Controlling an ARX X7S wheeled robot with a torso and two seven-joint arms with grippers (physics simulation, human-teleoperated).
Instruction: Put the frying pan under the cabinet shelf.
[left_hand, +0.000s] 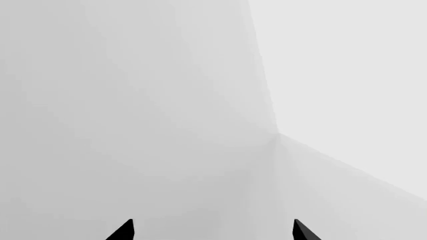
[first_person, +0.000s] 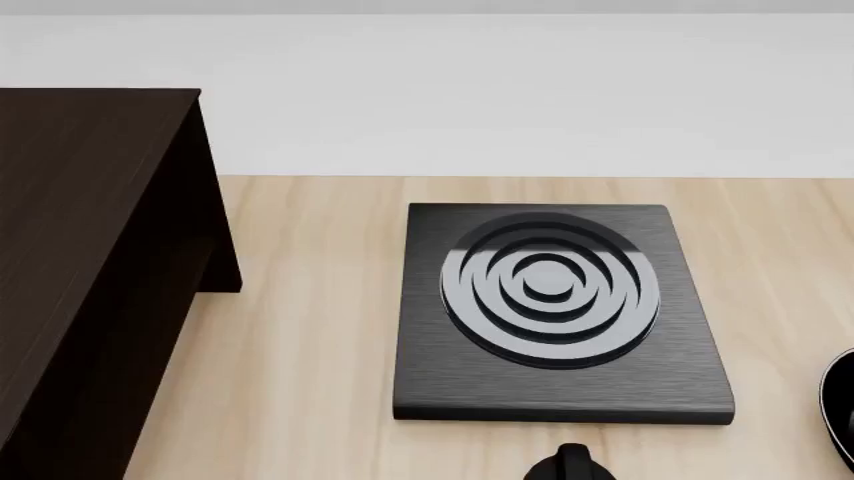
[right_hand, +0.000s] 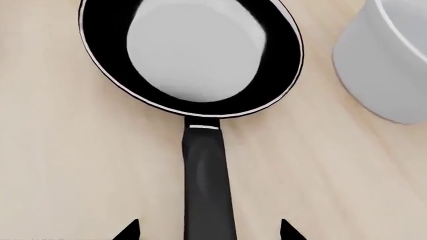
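Note:
The frying pan (right_hand: 193, 55), black with a thin white rim and a pale glossy inside, lies on the wooden table in the right wrist view; its long black handle (right_hand: 208, 190) runs toward the camera. My right gripper (right_hand: 210, 231) is open, its two dark fingertips (right_hand: 130, 231) on either side of the handle, not touching it. A sliver of the pan's rim (first_person: 841, 410) shows at the head view's right edge. The dark brown cabinet shelf (first_person: 94, 250) stands at the head view's left. My left gripper (left_hand: 213, 230) is open and empty, facing pale grey walls.
A black square burner plate (first_person: 561, 310) with concentric rings lies mid-table. A white bowl (right_hand: 390, 60) stands close beside the pan. A black round stove knob shows at the head view's bottom edge. The light wooden table (first_person: 307, 330) ends at a white wall.

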